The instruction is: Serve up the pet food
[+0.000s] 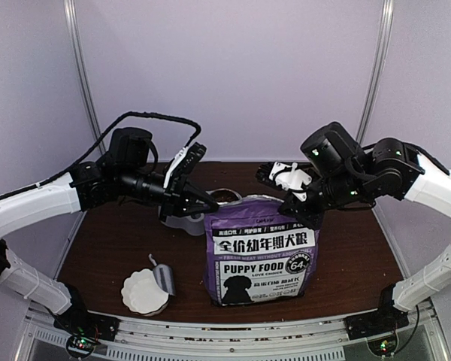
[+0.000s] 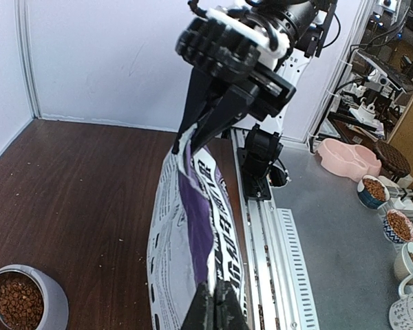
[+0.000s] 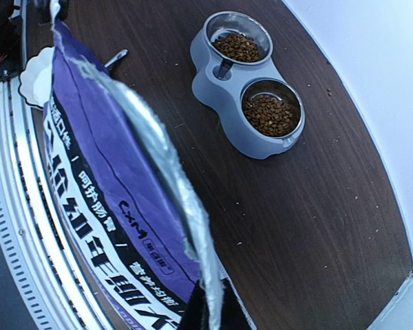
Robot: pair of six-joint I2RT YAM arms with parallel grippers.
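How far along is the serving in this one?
Done: pet food sits in both bowls of the grey feeder. In hand: the left gripper and right gripper each pinch the top edge of the upright purple bag. Left, probably: letting go of the bag. The scoop lies by the white dish.

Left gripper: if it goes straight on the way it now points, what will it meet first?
The bag, whose top edge the left gripper pinches. Further along that line, probably the right gripper, holding the far corner.
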